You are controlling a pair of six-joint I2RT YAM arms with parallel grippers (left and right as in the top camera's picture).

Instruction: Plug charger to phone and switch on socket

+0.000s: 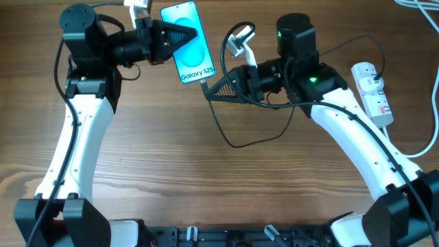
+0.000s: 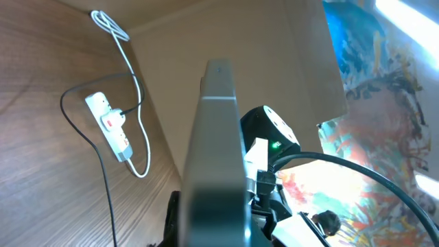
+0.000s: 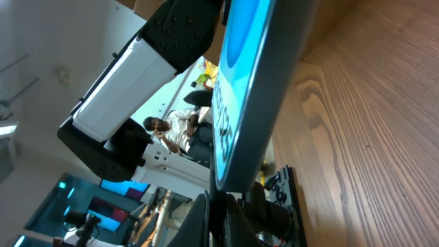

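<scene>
My left gripper [image 1: 180,36] is shut on the phone [image 1: 195,51] and holds it above the table, its blue screen with "Galaxy S25" facing up. In the left wrist view the phone [image 2: 219,171] shows edge-on between the jaws [image 2: 219,233]. My right gripper [image 1: 209,89] is shut on the charger connector [image 3: 218,206], which is pressed against the phone's lower end [image 3: 257,68]. I cannot tell how deep it sits. The black charger cable [image 1: 236,144] loops over the table. The white socket strip [image 1: 372,92] lies at the far right and also shows in the left wrist view [image 2: 110,127].
A white plug sits in the strip's far end, and the black cable runs to it. The strip's thick white cord [image 1: 429,147] curves off the right edge. Both arm bases stand at the front table edge. The table is wood.
</scene>
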